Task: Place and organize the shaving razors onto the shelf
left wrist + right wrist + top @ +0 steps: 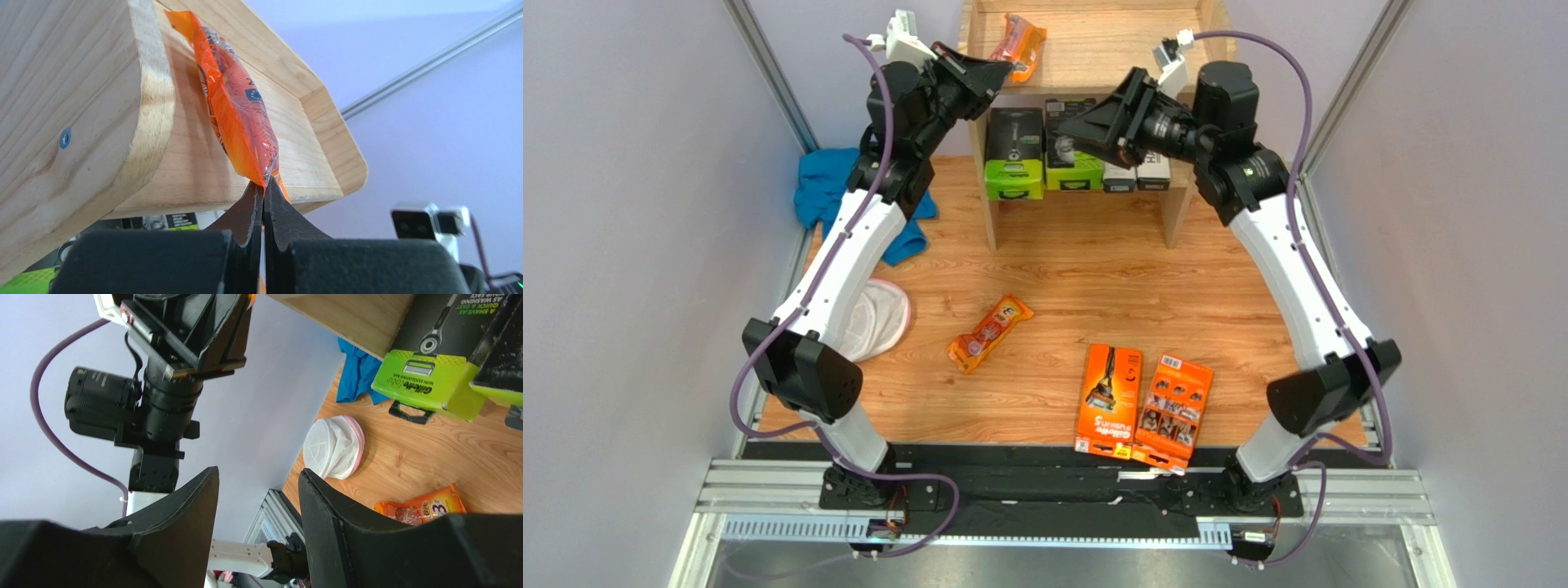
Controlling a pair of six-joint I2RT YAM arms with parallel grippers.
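The wooden shelf [1112,43] stands at the back. My left gripper [995,76] is shut on the lower edge of an orange blister pack [1024,47] that lies on the top tier. In the left wrist view the pack [236,110] is clear of the shelf side [80,122], pinched in my gripper [264,190]. My right gripper [1069,129] is open and empty in front of the lower tier; it also shows in the right wrist view [258,496]. A second orange blister pack [990,332] and two flat orange boxes [1111,399] [1176,412] lie on the table.
The lower tier holds two green-and-black boxes [1014,153] [1073,159] and two narrow pale box ends [1136,178]. A blue cloth [824,184] lies at the left wall. A white mesh disc [879,316] lies by the left arm. Walls close both sides.
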